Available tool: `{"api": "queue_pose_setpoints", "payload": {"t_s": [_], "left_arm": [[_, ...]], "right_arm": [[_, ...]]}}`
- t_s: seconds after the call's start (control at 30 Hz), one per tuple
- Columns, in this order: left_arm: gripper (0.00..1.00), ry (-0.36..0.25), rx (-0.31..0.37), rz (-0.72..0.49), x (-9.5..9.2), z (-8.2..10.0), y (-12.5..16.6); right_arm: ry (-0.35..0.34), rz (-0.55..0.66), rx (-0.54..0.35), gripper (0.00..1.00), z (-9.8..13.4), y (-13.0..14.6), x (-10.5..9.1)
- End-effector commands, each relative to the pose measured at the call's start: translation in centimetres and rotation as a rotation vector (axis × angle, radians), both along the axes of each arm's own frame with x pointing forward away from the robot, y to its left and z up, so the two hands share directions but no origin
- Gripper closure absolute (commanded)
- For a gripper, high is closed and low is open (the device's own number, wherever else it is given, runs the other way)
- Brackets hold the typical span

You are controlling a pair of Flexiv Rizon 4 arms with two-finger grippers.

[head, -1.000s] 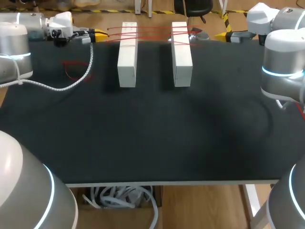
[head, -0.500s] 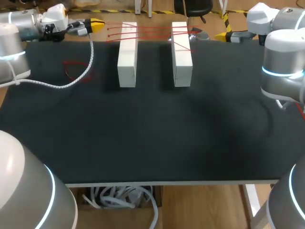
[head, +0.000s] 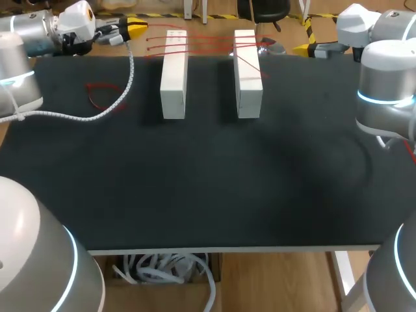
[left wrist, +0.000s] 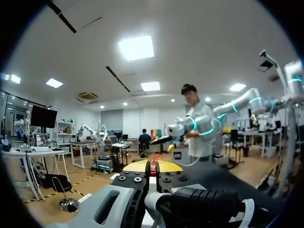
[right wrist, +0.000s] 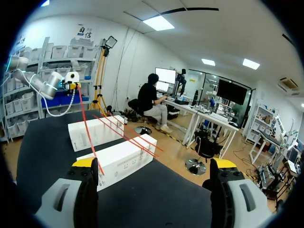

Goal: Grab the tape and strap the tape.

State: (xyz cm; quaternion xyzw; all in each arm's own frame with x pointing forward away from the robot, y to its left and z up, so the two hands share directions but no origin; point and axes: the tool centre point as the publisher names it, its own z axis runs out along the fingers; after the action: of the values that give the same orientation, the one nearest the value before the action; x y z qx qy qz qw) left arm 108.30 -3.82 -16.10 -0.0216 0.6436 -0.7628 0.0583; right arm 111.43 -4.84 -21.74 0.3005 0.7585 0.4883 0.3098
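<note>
Thin red tape (head: 208, 43), likely light and limp, sits pinched endwise in the closed left fingers (left wrist: 164, 166); the right fingers (right wrist: 85, 164) gape wide, empty.

Two blocks side by side, apart, at bench (head: 208, 175) far side: left block (head: 173, 75), right block (head: 247, 73). Tape strands (head: 208, 43) cross far ends of both, on top. Left tool (head: 138, 28) past far-left edge, left of left block. Right tool (right wrist: 154, 164) off right of right block. Loose tape loop (head: 104, 96) on bench left of left block, cable (head: 97, 117) draped past it.
</note>
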Motion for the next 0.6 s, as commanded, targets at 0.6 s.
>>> {"api": "queue_pose_setpoints", "payload": {"t_s": [0.6], "left_arm": [[1.00, 0.107, -0.111, 0.282, -3.5, 2.8, -3.6]], "right_arm": [[0.003, 0.002, -0.001, 0.00, 0.1, -0.1, 0.0]]}}
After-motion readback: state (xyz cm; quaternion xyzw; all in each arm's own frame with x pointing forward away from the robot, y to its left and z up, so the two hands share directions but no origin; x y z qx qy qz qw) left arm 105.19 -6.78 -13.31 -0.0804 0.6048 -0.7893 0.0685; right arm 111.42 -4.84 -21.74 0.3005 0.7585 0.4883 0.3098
